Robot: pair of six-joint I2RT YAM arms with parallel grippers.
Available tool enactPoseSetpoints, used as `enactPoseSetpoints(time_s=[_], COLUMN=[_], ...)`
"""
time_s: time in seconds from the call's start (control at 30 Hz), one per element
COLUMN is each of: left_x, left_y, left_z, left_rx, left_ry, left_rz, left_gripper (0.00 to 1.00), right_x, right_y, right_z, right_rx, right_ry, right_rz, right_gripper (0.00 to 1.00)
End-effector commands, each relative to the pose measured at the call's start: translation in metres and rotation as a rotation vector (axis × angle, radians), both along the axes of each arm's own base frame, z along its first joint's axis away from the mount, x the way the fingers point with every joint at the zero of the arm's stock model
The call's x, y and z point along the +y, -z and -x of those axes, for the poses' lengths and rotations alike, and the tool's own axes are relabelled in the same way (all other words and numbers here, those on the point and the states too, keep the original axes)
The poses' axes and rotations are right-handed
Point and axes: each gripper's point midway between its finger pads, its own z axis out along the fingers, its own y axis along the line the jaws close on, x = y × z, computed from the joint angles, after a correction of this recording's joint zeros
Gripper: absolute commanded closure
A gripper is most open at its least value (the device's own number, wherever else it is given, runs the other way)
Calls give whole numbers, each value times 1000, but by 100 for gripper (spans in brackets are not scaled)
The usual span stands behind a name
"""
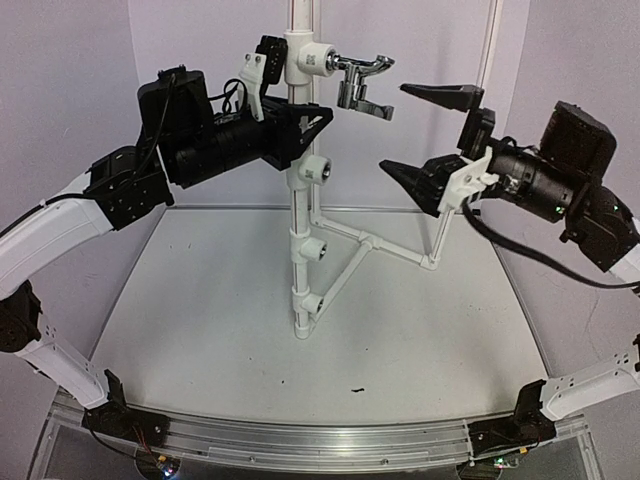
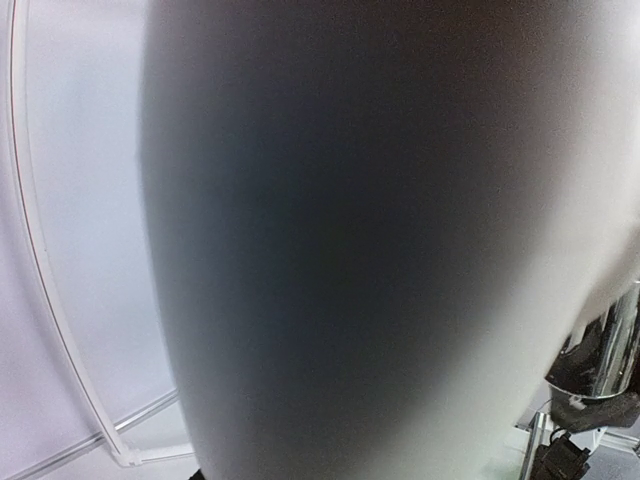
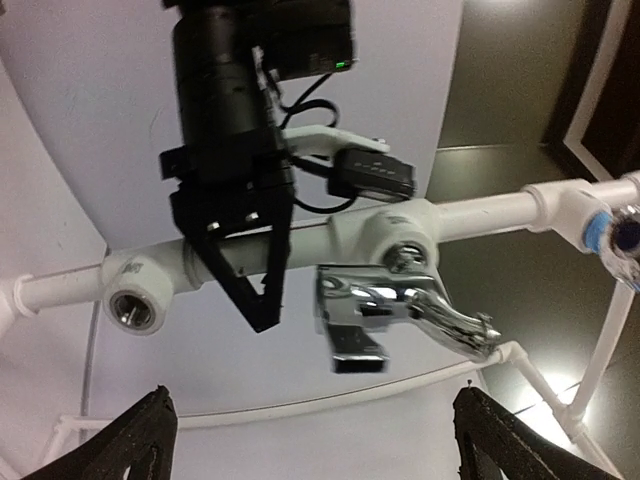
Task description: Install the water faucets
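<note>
Chrome faucet (image 1: 362, 85) sits in top tee (image 1: 312, 62) of upright pipe (image 1: 303, 250) mid-worktop (image 1: 200, 320); left jaws closed empty in front of pipe, right jaws released wide, apart from faucet.

Both arms raised, left claw (image 1: 308, 122) clamped narrow, right claw (image 1: 392, 127) spread wide open.

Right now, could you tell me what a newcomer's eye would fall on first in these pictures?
Most likely the shiny chrome water faucet, seated in the top tee fitting of the upright white pipe stand and sticking out towards the right arm. Next, the left gripper is closed and empty in front of the white pipe stand just below that fitting. The right gripper gapes wide open, level with the faucet and apart from it.
</note>
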Motion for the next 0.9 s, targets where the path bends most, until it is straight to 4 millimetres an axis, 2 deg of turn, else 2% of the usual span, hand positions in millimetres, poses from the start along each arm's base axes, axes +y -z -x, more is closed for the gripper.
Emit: enactPoseSetpoints(time_s=[0.0, 0.4, 0.63, 0.87], left_x=[-16, -18, -18, -15], left_y=[176, 177, 177, 176], left_z=[16, 15, 15, 16], left_rx=[410, 412, 411, 411], left_ry=[42, 42, 42, 40], left_rz=[-434, -443, -442, -441], left_gripper=[100, 100, 100, 100], right_x=[1, 19, 37, 42], right_y=[-23, -41, -47, -63], right_z=[-4, -7, -17, -20], right_rx=[-290, -469, -544, -608], right_ry=[82, 96, 116, 149], right_rz=[44, 17, 22, -34], right_gripper=[2, 2, 6, 11])
